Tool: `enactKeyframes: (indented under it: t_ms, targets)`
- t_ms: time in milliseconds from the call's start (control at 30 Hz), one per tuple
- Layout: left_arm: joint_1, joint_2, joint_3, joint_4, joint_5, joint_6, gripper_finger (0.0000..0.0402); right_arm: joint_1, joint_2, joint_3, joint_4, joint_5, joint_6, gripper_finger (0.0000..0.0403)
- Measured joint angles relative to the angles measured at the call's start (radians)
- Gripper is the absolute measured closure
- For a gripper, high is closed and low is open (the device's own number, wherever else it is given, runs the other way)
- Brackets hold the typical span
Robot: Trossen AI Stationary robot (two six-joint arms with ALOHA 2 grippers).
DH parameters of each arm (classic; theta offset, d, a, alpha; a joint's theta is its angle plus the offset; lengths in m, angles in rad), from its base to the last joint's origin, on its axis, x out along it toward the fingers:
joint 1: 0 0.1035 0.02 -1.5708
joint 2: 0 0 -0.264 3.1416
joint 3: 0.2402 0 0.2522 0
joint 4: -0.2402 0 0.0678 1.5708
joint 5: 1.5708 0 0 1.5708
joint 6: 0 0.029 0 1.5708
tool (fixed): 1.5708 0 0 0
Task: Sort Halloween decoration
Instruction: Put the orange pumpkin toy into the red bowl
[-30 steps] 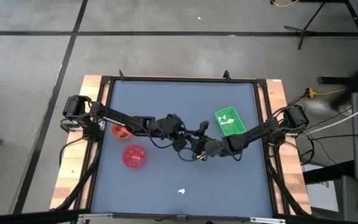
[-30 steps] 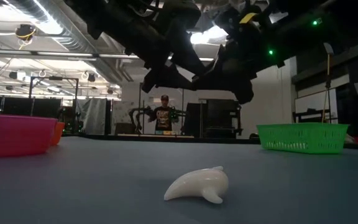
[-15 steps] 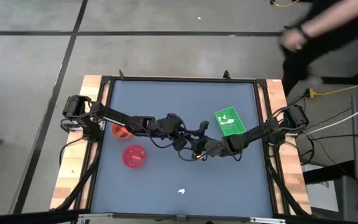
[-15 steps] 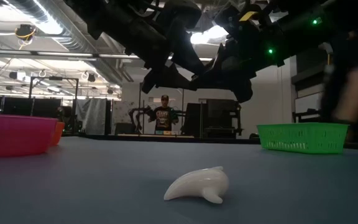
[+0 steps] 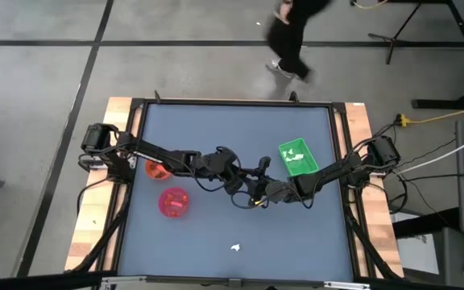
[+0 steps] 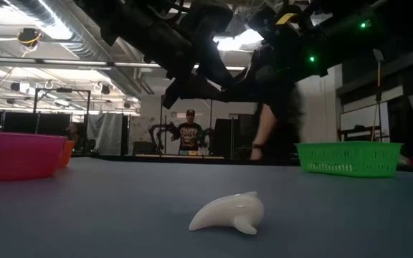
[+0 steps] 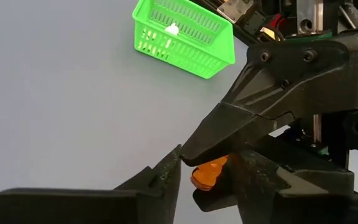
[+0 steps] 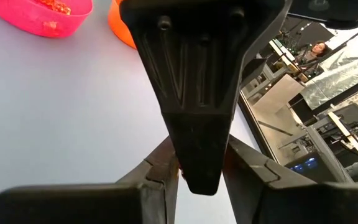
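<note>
I have the two claws meeting mid-bench: the left claw (image 5: pixel 246 187) closing around a small orange plastic piece (image 7: pixel 209 173) clamped in the right claw (image 5: pixel 256 196). If either slips during this handover, I judge the piece drops short of the orange round bowl (image 5: pixel 157 169) at nine o'clock.

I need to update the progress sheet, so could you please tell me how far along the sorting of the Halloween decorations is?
Done: the green basket holds white pieces, and the pink bowl has small pieces inside. In hand: mid-table, above the surface, the left claw and right claw meet around an orange piece, seemingly a handover. Left: one white piece lies alone on the table near the front edge.
</note>
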Motion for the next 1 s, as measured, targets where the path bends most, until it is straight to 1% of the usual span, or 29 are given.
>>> enactKeyframes:
  t_ms: [233, 433, 1000]
  targets:
    - [0.0, 0.0, 0.0, -0.001, 0.0, -0.002, 0.0324, 0.0, 0.0, 0.0, 0.0, 0.002, 0.0, 0.0299]
    - [0.0, 0.0, 0.0, -0.005, 0.016, -0.001, 0.0347, 0.001, 0.0, 0.0, -0.001, 0.001, 0.0, 0.0299]
    - [0.0, 0.0, -0.001, -0.005, 0.019, 0.0, 0.0349, 0.0, 0.0, 0.0, -0.004, -0.009, 0.003, 0.0299]
